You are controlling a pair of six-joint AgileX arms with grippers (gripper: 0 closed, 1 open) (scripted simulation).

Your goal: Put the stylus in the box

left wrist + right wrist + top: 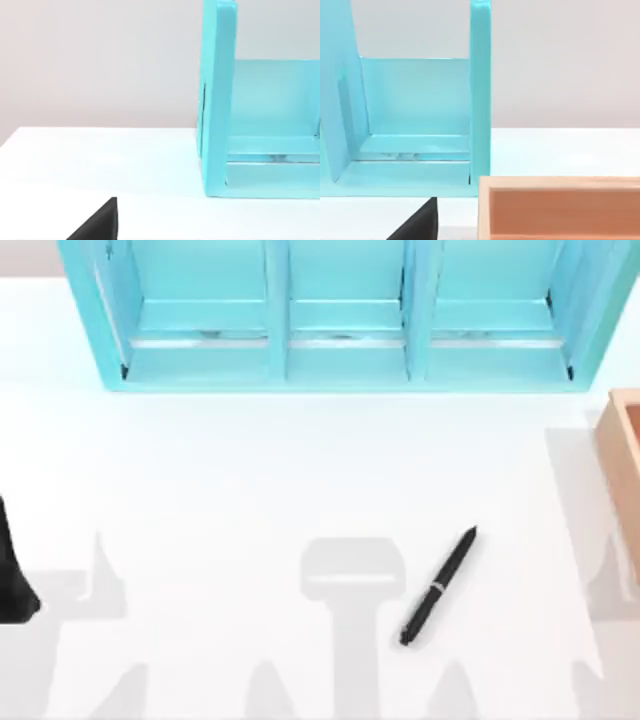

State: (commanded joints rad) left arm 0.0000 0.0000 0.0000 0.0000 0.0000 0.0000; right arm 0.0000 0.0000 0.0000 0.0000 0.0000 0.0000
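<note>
The stylus [438, 587] is a slim black rod with a thin silver ring. It lies flat and diagonal on the white table, right of centre near the front. The box [625, 452] is light tan and stands at the table's right edge, partly cut off; its near wall [560, 210] and brownish inside appear close in the right wrist view. My left gripper [16, 575] is parked at the table's left edge, far from the stylus. A dark part of my right gripper [420, 224] shows low in the right wrist view, short of the box.
A large turquoise shelf unit [340, 350] with three compartments spans the back of the table; its end walls appear in the left wrist view [217, 100] and the right wrist view [480, 95]. Open white tabletop [230, 480] lies between shelf and stylus.
</note>
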